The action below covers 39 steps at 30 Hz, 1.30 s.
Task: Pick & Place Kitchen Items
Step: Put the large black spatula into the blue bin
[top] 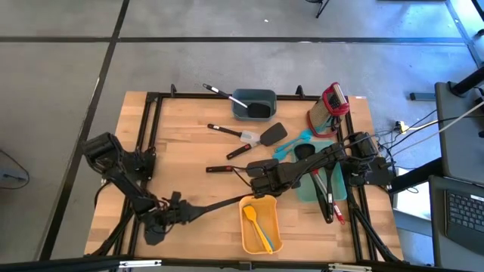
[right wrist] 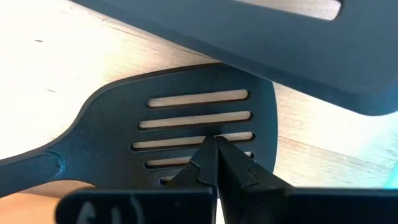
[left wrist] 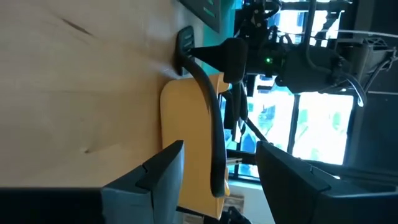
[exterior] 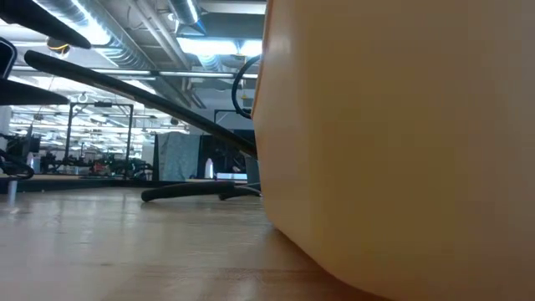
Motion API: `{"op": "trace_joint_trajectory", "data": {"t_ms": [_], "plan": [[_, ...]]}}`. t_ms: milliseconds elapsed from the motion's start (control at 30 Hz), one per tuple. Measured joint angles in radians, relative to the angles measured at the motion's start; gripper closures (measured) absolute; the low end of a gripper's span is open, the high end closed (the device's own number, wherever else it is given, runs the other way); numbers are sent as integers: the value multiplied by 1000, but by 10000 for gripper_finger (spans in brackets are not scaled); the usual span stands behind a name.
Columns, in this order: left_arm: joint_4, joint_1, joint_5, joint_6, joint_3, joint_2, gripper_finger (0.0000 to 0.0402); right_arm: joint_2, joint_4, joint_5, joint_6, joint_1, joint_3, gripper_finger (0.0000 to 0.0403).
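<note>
The right gripper [right wrist: 216,163] has its jaws pressed together, tips meeting over the slotted head of a black turner [right wrist: 186,134] that is tilted, its handle raised. Whether the tips touch the blade cannot be told; the turner's handle runs out of the wrist picture, and a second dark slotted blade [right wrist: 249,31] crosses above it, cut off at the edges. From overhead the right gripper [top: 257,172] sits just beyond the far end of the yellow bin [top: 261,224], which holds an orange-headed spatula [top: 253,225].

The left gripper [left wrist: 217,171] has its jaws spread apart with the end of the turner's handle between them, pointing toward the yellow bin [left wrist: 186,124]. Overhead it [top: 175,209] lies on the left of that bin, low over the worktop [top: 189,151].

Further from the bin lie a teal tray [top: 336,185] with several utensils, a grey bin [top: 253,104], and a red-trimmed tool [top: 333,102]. In the low view the yellow bin [exterior: 401,142] blocks about the right half.
</note>
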Motion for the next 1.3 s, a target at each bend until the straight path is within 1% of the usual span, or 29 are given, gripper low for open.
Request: {"op": "trace_joint_trajectory", "data": {"t_ms": [167, 367, 500, 667, 1000, 1300], "plan": [[-4, 9, 41, 4, 0, 0, 227, 0, 0, 0, 0, 0, 0, 403], [-30, 27, 49, 10, -1, 0, 263, 0, 0, 0, 0, 0, 0, 403], [-36, 49, 67, 11, -1, 0, 276, 0, 0, 0, 0, 0, 0, 403], [-26, 75, 122, 48, -1, 0, 277, 0, 0, 0, 0, 0, 0, 403], [-14, 123, 132, 67, -1, 0, 275, 0, 0, 8, -3, 0, 0, 403], [109, 159, 156, 190, -1, 0, 277, 0, 1, 15, -2, 0, 0, 403]]}}
